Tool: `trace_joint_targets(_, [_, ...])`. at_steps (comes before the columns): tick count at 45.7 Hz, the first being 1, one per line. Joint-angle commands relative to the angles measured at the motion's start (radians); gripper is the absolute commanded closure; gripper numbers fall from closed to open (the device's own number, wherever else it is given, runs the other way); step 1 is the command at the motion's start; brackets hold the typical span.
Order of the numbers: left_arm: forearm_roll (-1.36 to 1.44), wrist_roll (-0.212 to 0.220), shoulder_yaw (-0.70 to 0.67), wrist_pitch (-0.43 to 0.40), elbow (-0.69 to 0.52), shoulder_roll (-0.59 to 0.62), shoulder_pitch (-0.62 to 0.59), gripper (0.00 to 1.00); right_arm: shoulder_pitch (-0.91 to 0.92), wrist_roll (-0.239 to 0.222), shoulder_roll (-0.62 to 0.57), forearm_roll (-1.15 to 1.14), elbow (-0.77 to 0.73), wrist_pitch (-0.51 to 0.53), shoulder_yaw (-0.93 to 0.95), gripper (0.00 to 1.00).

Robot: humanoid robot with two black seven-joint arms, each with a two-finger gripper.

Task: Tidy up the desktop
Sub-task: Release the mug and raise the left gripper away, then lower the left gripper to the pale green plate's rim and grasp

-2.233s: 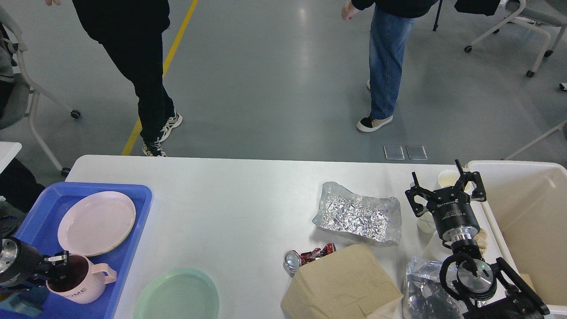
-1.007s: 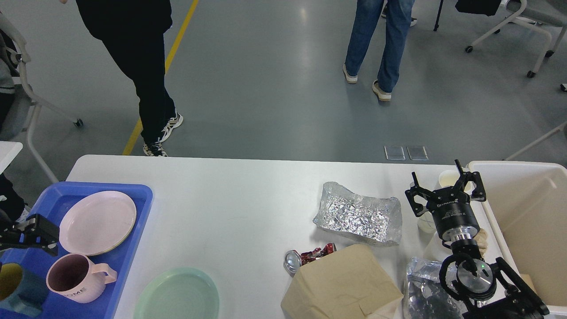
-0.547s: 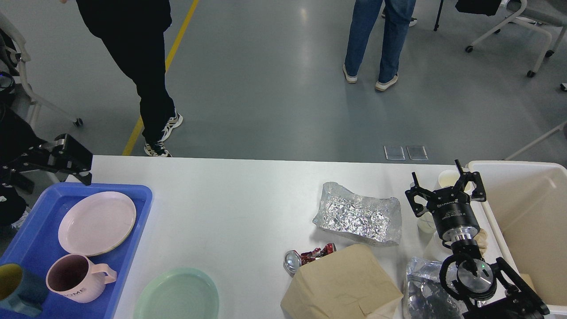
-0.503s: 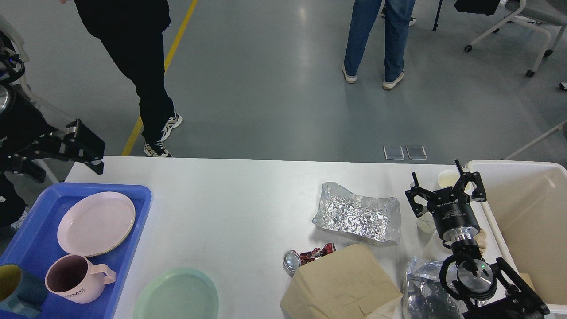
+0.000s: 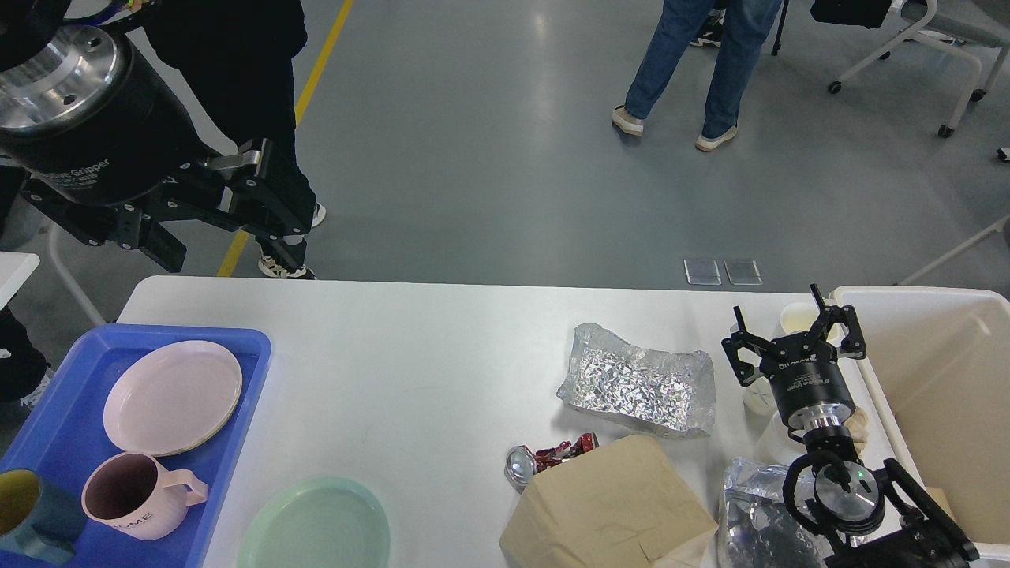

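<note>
Lifting clear of the tray: left arm free again

Head view: the left gripper [image 5: 225, 217] has risen from the pink ceramic mug [image 5: 136, 495], now standing in the blue plastic tray [image 5: 245, 371] beside the pink round plate [image 5: 172, 397], and hangs empty, fingers spread, above the far left corner of the matte white-grey counter [image 5: 410, 371]. The right gripper [image 5: 793, 331] has not moved, fingers spread by the cream-white plastic bin [image 5: 868, 300]. Likely next: the pale green round plate [image 5: 316, 525] (still outside the tray), then the crumpled silver foil [image 5: 637, 380].
</note>
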Motion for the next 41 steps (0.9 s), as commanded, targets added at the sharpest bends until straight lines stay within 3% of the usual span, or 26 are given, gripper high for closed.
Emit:
trace_joint_targets(1, [0.004, 0.0, -0.004, 0.0, 0.001, -0.006, 0.02, 0.04, 0.0, 0.0, 0.0, 0.0, 0.0, 0.0, 0.0, 0.0])
trace_joint_targets(14, [0.001, -0.003, -0.006, 0.006, 0.001, -0.007, 0.028, 0.04, 0.0, 0.0, 0.0, 0.0, 0.0, 0.0, 0.0, 0.0])
trace_joint_targets(22, [-0.001, 0.002, -0.007, 0.017, -0.006, 0.005, 0.096, 0.05, 0.0, 0.0, 0.0, 0.0, 0.0, 0.0, 0.0, 0.0])
trace_joint_targets(26, [0.009, 0.014, 0.001, 0.039, -0.005, 0.02, 0.181, 0.05, 0.0, 0.0, 0.0, 0.0, 0.0, 0.0, 0.0, 0.0])
trace_joint_targets(35, [0.012, 0.014, -0.001, 0.199, -0.006, 0.071, 0.387, 0.07, 0.0, 0.0, 0.0, 0.0, 0.0, 0.0, 0.0, 0.0])
trace_joint_targets(41, [0.001, 0.007, -0.015, 0.26, -0.003, 0.143, 0.545, 0.09, 0.0, 0.0, 0.0, 0.0, 0.0, 0.0, 0.0, 0.0])
